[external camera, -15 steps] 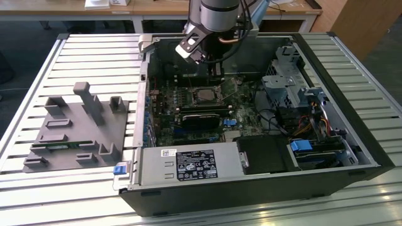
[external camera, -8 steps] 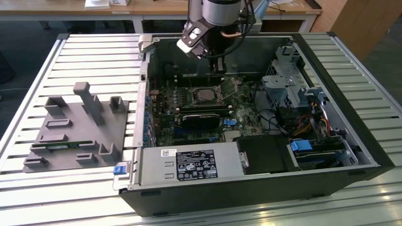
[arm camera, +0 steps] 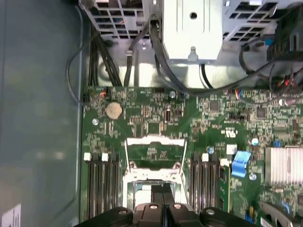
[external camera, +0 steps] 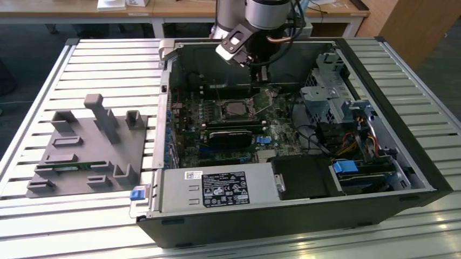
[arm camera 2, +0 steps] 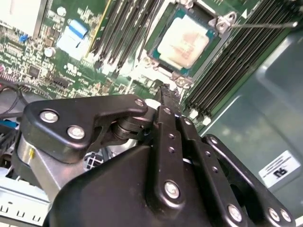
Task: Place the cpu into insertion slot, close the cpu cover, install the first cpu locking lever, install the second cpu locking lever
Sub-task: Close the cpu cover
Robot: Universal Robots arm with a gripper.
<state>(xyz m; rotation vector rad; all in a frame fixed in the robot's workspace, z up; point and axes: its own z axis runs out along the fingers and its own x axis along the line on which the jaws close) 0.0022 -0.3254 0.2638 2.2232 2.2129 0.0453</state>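
The cpu (arm camera 2: 182, 42), pale beige on top, lies flat in the insertion slot (external camera: 218, 110) on the green board inside the open computer case. The cpu cover (arm camera: 154, 142), a thin silvery frame, is swung open on the right side of the slot, and green board shows through its cut-out. A thin locking lever (arm camera 2: 265, 24) stands raised beside the slot. My gripper (arm camera 2: 165, 90) hangs above the opened cover, fingers shut together with nothing seen between them. It reaches down into the case (external camera: 255, 86) and covers part of the slot in the first wrist view (arm camera: 163, 208).
Long black memory slots (arm camera: 102, 184) flank the socket on both sides. A metal drive cage (external camera: 324, 100) and cables (external camera: 317, 137) crowd the exterior view's right, and the power supply (external camera: 216, 189) sits at the front. A grey fixture (external camera: 86, 145) lies on the slatted table outside the case.
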